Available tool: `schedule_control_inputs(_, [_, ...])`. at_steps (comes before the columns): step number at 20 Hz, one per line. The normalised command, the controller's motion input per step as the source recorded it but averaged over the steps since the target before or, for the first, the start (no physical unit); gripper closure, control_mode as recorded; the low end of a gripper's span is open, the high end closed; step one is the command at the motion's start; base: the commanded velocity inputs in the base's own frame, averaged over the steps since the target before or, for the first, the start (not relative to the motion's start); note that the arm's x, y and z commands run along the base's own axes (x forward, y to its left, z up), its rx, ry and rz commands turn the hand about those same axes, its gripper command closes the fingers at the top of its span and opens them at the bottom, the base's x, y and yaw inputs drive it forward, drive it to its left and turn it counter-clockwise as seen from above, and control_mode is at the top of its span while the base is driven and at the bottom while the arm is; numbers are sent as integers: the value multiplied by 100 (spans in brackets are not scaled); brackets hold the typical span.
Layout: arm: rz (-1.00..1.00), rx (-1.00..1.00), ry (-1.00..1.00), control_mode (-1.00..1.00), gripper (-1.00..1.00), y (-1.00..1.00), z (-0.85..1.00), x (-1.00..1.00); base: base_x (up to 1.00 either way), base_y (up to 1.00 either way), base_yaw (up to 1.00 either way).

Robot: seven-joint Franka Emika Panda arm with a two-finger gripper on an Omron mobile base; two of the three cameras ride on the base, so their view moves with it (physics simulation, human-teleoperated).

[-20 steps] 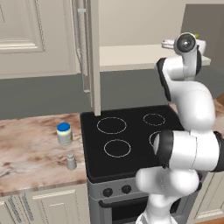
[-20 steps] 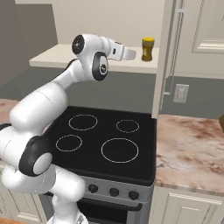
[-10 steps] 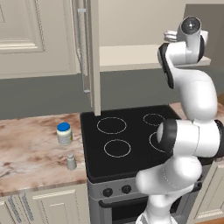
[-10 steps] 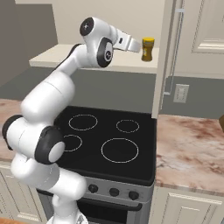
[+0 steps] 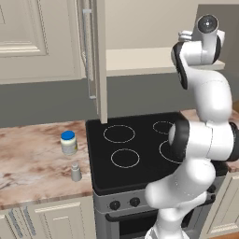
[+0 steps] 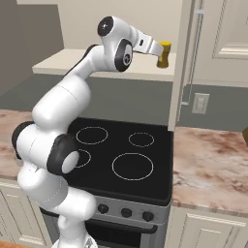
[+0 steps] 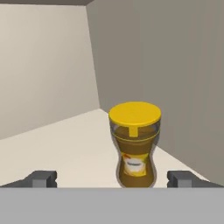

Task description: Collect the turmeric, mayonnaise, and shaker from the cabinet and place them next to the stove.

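A: Which step is judged to be in hand?

B: The fetching of the turmeric [image 7: 134,146], the last of the three. The mayonnaise [image 5: 68,142] and the shaker [image 5: 75,172] are already set on the counter [image 5: 32,163] just left of the stove [image 5: 135,154], the shaker nearer the counter's front edge.

A: Where is the turmeric found?

B: Upright on the shelf board of the cabinet [image 6: 97,65], above the stove and close to the open door [image 6: 180,63]. In the hand view it is framed between the two finger tips, nearer the right one.

A: And the gripper [image 7: 111,178]?

B: It is spread wide and nothing is grasped; the jar is not yet enclosed.

A: What is called for next?

B: A level advance along the shelf is judged necessary until the jar's waist is bracketed, then a closing without the jar being tipped.
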Motion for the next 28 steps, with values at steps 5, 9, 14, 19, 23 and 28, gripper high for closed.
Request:
schedule_control_inputs(5, [0,1,0,-100,-100,-19,0,20,0,0,0])
schedule_control_inputs(9, [0,1,0,-100,-100,-29,0,12,0,0,0])
schedule_control_inputs(14, [-1,0,0,-100,-100,-27,0,4,0,0,0])
schedule_control_inputs(19, [-1,0,0,-100,-100,-12,0,0,0,0,0])
schedule_control_inputs(23, [0,0,0,-100,-100,0,0,0,0,0,0])
schedule_control_inputs(28, [0,0,0,-100,-100,0,0,0,0,0,0])
